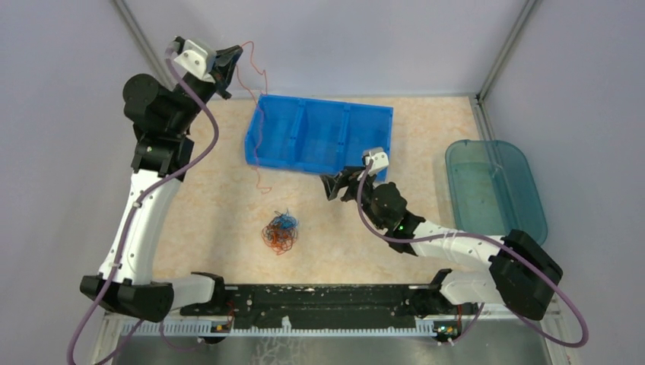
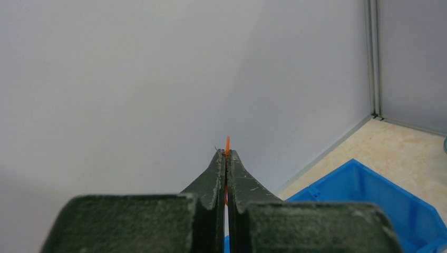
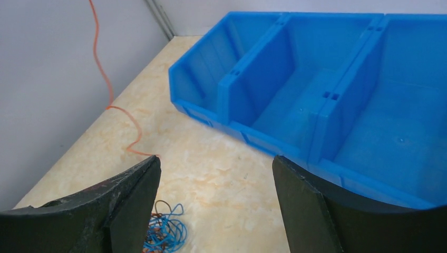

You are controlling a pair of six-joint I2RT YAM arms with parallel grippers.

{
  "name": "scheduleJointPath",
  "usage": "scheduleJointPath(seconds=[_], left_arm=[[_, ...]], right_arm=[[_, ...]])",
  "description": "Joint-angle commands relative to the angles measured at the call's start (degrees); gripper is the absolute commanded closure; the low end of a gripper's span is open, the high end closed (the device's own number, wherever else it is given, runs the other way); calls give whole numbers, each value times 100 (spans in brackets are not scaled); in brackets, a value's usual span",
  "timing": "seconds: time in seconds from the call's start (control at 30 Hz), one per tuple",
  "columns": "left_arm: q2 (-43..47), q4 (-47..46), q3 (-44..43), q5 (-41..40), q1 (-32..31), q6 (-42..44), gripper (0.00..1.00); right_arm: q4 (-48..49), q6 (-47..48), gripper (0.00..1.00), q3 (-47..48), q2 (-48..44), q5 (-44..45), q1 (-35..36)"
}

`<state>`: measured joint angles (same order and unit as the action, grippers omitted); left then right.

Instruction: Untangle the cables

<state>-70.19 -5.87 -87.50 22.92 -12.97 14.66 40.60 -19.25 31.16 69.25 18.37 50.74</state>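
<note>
1. Back left, raised: left gripper (image 2: 226,156) clenched on red wire (image 2: 227,143), trailed down past bin (image 1: 327,103).
2. Pinch itself is shown in left wrist view and top external view.
3. Right gripper (image 1: 332,186) is held released, empty, by bin; clump (image 1: 280,233) is seen on table (image 1: 213,205) between arms.

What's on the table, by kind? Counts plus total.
blue three-compartment bin: 1
teal tub: 1
cable clump: 1
red cable, pinched in the left gripper: 1
Total: 4
</note>
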Motion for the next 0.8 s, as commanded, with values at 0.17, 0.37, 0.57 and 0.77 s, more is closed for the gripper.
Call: scheduleJointPath(seconds=[0.17,0.37,0.57,0.77], left_arm=[[-626,-494,-438,-226,23,375,100],[-787,-717,-544,-360,23,687,100],[-1049,-908,-563,-412,23,1060,100],[-1406,-974,-539,-462,23,1216,100]], right_arm=[[-65,-112,22,-86,-259,171,-37],[-82,-163,22,-113,-243,132,-37],[-46,-194,23,-163,-222,138,-37],[-21,-185,23,-194,-222,182,-46]])
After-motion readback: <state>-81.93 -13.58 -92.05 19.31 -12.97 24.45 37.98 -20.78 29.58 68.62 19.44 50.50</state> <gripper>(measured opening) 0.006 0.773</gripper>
